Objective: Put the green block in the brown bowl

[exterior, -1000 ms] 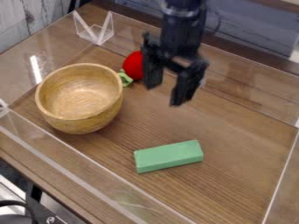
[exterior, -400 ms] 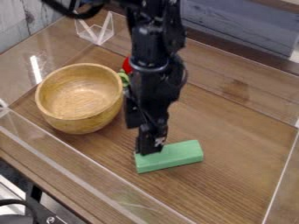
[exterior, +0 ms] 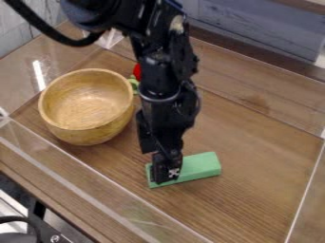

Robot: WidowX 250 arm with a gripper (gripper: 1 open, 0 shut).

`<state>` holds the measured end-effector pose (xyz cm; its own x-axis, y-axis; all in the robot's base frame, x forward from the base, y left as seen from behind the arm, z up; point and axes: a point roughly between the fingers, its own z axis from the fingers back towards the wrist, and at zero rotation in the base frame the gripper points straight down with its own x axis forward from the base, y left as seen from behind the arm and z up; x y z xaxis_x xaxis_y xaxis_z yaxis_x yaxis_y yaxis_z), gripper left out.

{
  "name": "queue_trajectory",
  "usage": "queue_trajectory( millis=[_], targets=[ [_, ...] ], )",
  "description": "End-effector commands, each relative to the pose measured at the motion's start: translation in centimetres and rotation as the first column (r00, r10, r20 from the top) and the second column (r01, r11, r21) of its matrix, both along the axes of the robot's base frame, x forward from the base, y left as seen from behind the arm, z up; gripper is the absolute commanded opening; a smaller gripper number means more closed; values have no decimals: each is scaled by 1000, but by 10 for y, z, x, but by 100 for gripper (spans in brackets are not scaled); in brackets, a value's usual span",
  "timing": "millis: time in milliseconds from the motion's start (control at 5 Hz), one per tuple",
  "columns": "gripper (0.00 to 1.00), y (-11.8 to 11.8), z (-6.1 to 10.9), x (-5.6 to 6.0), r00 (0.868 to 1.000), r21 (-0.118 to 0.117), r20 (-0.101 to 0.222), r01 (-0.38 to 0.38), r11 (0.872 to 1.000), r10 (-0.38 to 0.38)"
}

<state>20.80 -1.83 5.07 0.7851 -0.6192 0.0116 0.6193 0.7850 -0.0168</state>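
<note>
Brown wood underfoot, in long planks: the surface (exterior: 260, 161), beneath everything loose. Above it, reaching down from the top of the view, a black robot arm (exterior: 143, 43). Left of the arm in the view, a round, light-brown wooden bowl (exterior: 86, 100), upright with a thick rim. At the arm's lower end, a black gripper (exterior: 166, 175), released, fingers apart and pointing down at the left part of the green block (exterior: 197, 167); contact impossible to tell. Block flat on the surface, outside the bowl, nearer the camera. Behind the arm, partly hidden, a red toy (exterior: 137, 71).
</note>
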Motion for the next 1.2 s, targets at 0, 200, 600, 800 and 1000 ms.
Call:
queue_trajectory(
  millis=[0, 200, 600, 800, 1000],
  targets=[
    [100, -2, -5, 6, 999, -10, 36, 7, 1000, -7],
    [100, -2, -13, 8, 999, -18, 45, 12, 1000, -11],
    [100, -2, -24, 11, 998, -37, 57, 19, 999, -17],
    [100, -1, -27, 13, 998, -46, 61, 19, 999, -17],
    [100, -1, -27, 14, 998, -55, 64, 19, 998, -16]
  ],
)
